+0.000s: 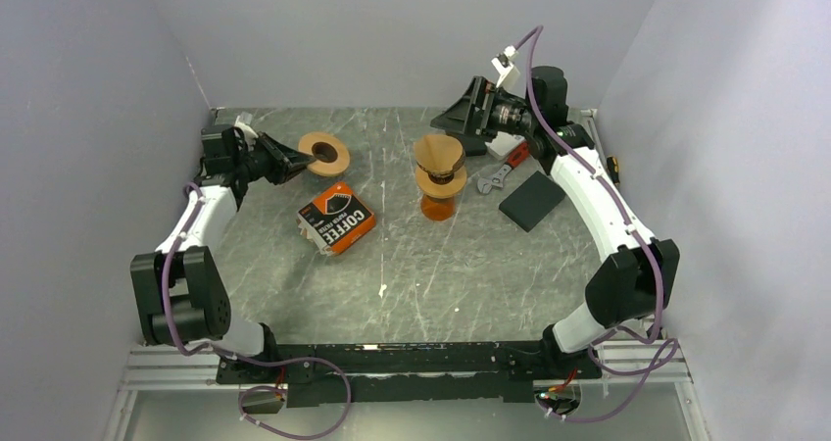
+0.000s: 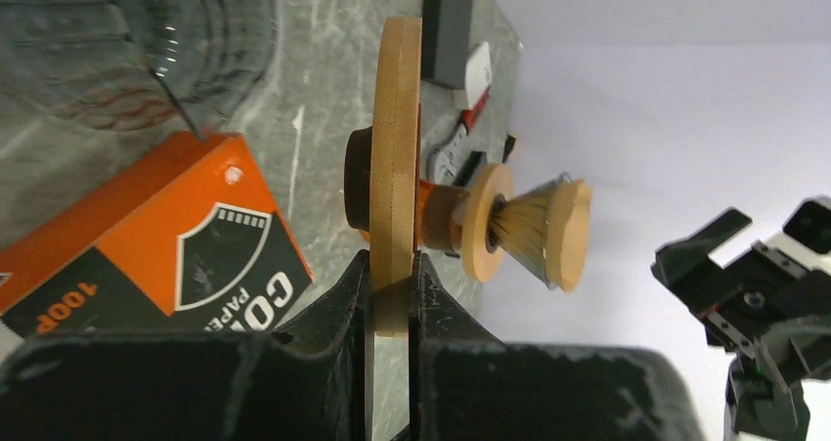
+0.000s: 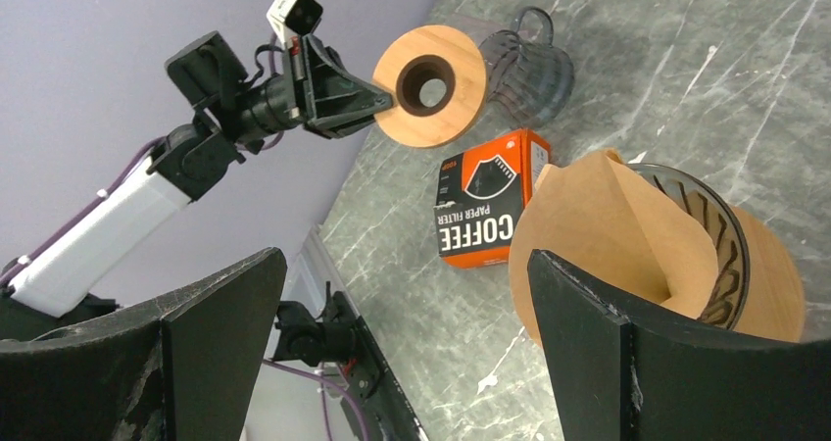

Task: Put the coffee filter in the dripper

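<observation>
As the right gripper (image 1: pixel 453 118) hangs wide open and empty just behind it, the coffee filter (image 3: pixel 598 235) sits in the dripper (image 3: pixel 723 257) at mid-table. The job looks nearly done, though 1 edge stands proud of the rim and may want seating. The cone points tip down, mouth up, long axis near upright. Over on the left, the left gripper (image 1: pixel 294 160) clamps a wooden ring (image 1: pixel 324 153).
</observation>
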Tool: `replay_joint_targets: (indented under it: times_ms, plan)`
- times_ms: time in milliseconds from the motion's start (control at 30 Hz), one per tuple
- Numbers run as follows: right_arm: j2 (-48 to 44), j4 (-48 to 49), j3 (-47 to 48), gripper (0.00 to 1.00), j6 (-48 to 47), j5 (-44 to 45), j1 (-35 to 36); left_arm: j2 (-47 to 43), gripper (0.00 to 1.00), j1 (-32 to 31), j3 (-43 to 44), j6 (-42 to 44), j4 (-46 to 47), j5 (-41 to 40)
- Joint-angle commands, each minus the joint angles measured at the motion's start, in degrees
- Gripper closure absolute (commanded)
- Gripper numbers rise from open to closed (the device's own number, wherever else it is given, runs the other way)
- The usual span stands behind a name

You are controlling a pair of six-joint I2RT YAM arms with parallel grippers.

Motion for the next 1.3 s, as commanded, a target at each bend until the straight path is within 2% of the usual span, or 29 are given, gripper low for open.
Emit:
replay_joint_targets:
  times_ms: [0,567,767,867,1267]
  plan:
    - [0.4,4.8,-0.4,0.00,1.9,-2.8,-0.4,2.1,1.00,1.0,3.7,0.8,-1.3,-4.1]
    - [0.5,4.1,0.0,0.01,2.1,-3.7,-0.6,14.4,1.00,1.6,9.5,1.4,2.3,-1.4]
    - [0.3,4.5,-0.2,0.01,2.3,-3.5,-0.7,16.3,1.00,2.5,9.2,1.6,3.9,-0.2]
    - [0.6,3.8,0.3,0.01,1.8,-3.5,-0.7,16.6,1.00,2.9,8.7,1.5,8.2,1.6]
    - [0.5,3.5,0.1,0.01,1.4,-3.6,-0.7,19.9,1.00,3.6,8.3,1.0,8.3,1.6]
